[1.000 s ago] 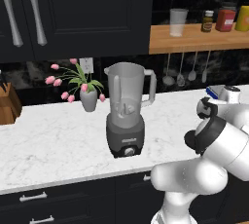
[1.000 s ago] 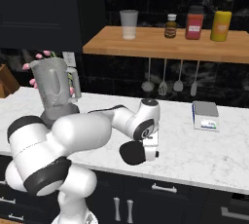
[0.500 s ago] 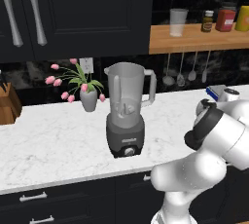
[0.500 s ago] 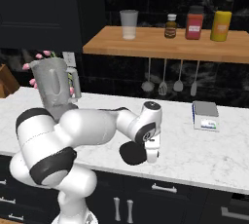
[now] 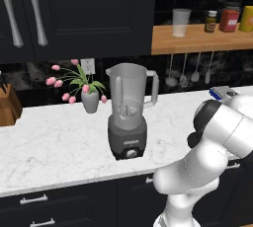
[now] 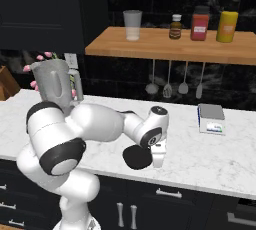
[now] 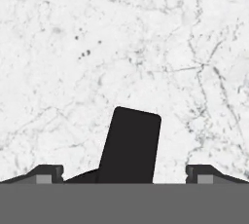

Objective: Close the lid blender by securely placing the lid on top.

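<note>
Lid (image 7: 130,142) — black, flat on the counter between the spread fingers of the hand (image 6: 156,155), not pinched; blender (image 6: 54,83) stands well off to the hand's left — mouth uncovered.

Glossy white rounded arm (image 6: 95,126) segments, dark grey joint bands, black wrist disc.
</note>
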Controlling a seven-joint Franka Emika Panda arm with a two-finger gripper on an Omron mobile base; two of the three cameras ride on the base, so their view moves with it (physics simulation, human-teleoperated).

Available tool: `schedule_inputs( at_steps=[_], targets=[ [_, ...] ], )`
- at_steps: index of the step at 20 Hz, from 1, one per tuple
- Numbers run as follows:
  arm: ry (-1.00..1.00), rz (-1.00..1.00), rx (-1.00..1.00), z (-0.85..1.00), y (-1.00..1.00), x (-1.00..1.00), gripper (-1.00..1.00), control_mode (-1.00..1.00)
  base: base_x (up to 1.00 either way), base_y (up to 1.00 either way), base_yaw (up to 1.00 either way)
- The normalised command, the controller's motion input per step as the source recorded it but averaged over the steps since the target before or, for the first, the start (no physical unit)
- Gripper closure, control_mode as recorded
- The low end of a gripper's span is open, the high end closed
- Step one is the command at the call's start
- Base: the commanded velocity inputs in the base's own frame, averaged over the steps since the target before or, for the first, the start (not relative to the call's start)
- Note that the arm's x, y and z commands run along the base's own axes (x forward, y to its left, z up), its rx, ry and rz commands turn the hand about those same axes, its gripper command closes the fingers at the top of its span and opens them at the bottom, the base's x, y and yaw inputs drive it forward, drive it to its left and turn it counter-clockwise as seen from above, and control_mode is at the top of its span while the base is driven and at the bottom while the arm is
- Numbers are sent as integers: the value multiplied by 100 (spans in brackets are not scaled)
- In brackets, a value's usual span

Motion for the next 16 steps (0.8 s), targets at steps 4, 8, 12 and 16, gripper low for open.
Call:
schedule_inputs(
  at_steps=[4, 8, 12, 16],
  targets=[
    [0, 0, 2, -14, -6, 13, -100, -100, 0, 0, 0],
    [0, 0, 2, -16, -5, 12, -100, -100, 0, 0, 0],
    [0, 0, 0, -18, -1, 13, -100, -100, 0, 0, 0],
    [0, 0, 0, -20, 0, 14, 100, -100, 0, 0, 0]
  ],
)
